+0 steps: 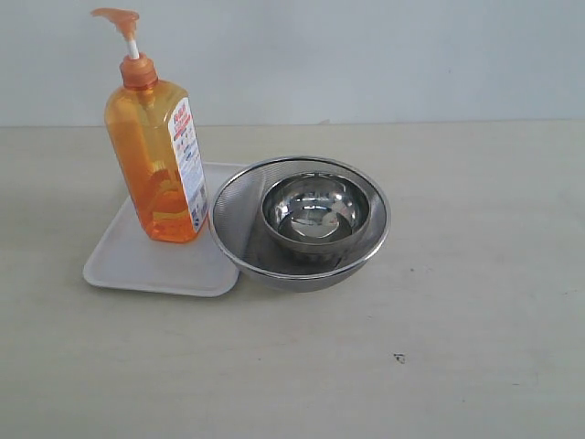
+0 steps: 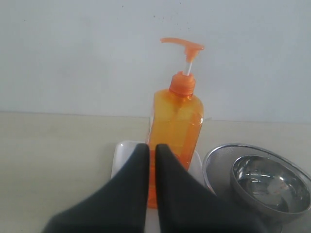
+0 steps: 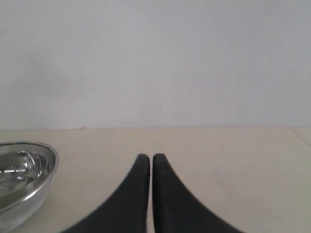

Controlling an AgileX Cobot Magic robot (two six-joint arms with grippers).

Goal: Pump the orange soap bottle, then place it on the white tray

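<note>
L jaws, R jaws clenched, empty. Beige tbl (image 1: pixel 457 366), pale wall (image 1: pixel 384 55) behind; orange soap bottle (image 1: pixel 151 155) on white tray (image 1: pixel 128 261).

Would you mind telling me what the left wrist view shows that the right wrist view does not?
Only the left wrist view shows the orange soap bottle standing on the white tray, behind the shut left gripper. Only the right wrist view shows the shut right gripper. Both share the steel strainer, the table and the pale wall.
</note>
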